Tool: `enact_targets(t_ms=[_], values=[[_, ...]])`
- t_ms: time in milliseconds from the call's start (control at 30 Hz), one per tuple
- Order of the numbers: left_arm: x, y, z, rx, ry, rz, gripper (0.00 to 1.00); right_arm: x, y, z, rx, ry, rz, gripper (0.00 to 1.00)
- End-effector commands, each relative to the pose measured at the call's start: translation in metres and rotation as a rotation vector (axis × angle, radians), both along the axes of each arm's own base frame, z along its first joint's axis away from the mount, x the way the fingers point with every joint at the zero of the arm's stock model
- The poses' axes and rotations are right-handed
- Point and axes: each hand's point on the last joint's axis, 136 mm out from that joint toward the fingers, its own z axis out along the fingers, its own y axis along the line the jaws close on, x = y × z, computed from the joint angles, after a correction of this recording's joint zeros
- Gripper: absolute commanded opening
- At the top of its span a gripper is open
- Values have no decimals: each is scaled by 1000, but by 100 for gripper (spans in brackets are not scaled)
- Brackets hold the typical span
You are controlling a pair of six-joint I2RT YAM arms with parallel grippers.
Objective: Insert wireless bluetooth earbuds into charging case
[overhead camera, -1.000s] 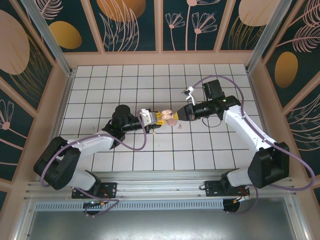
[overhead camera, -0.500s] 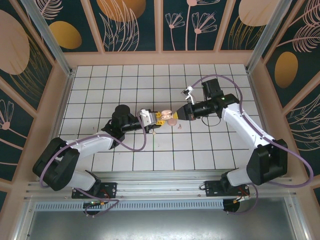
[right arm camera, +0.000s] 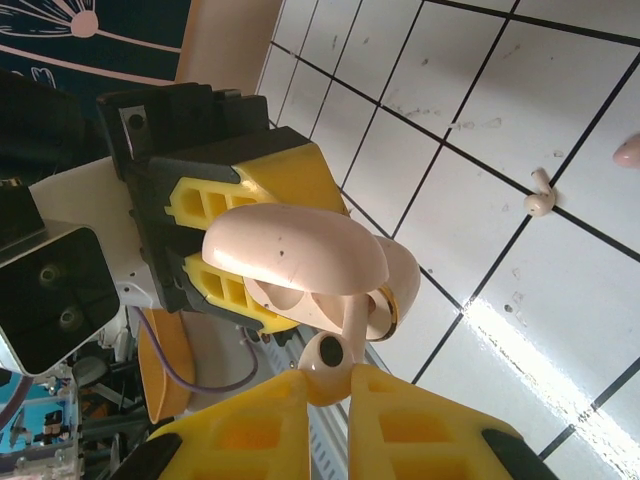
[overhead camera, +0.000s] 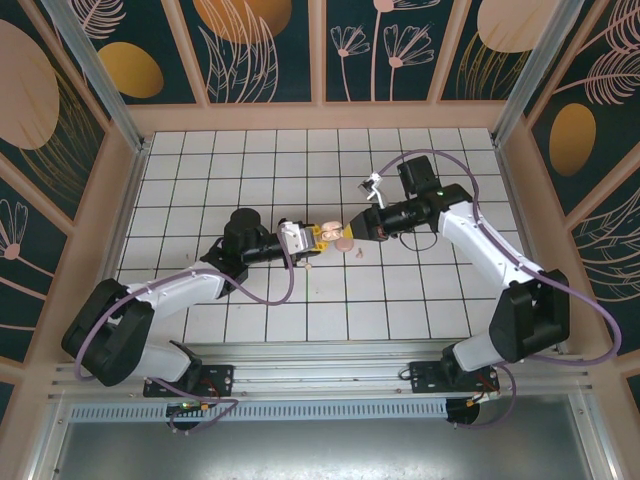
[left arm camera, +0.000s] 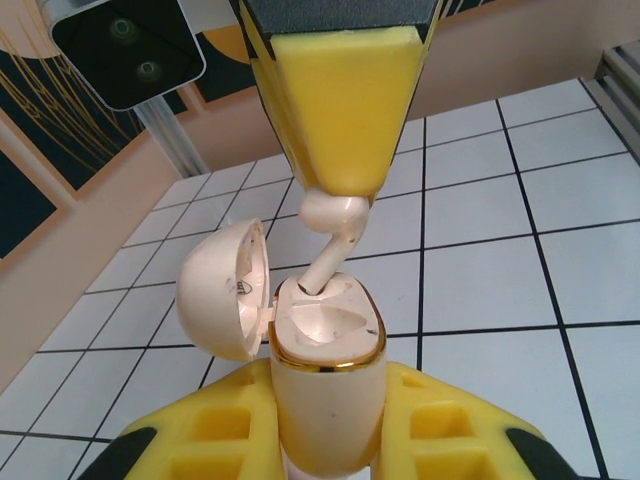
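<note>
Left gripper (left arm camera: 325,425), clamped on the charging case (left arm camera: 325,375), points inward on a low, outstretched arm, with the case's lid (left arm camera: 225,290) swung open to one side. Directly opposite, the right gripper (right arm camera: 328,392), on a bent arm, pinches one earbud (left arm camera: 333,215), whose stem dips into the case's socket. Second earbud (right arm camera: 540,198) lies on the tiles (right arm camera: 470,70) just beside the left gripper.

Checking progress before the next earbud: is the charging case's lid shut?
No: the lid is swung open beside the charging case, its wells exposed.
</note>
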Motion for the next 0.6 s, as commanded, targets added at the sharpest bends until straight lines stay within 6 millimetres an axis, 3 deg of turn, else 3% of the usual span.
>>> enact_targets(t_ms=[0, 300, 567], values=[[-2, -5, 30, -34, -99, -30, 13, 2, 6, -1, -23, 28, -8, 14], [-3, -5, 30, -23, -110, -31, 13, 15, 12, 13, 10, -1, -60, 14], [-4, -6, 33, -30, -107, -37, 13, 19, 15, 11, 19, 33, -102, 16]])
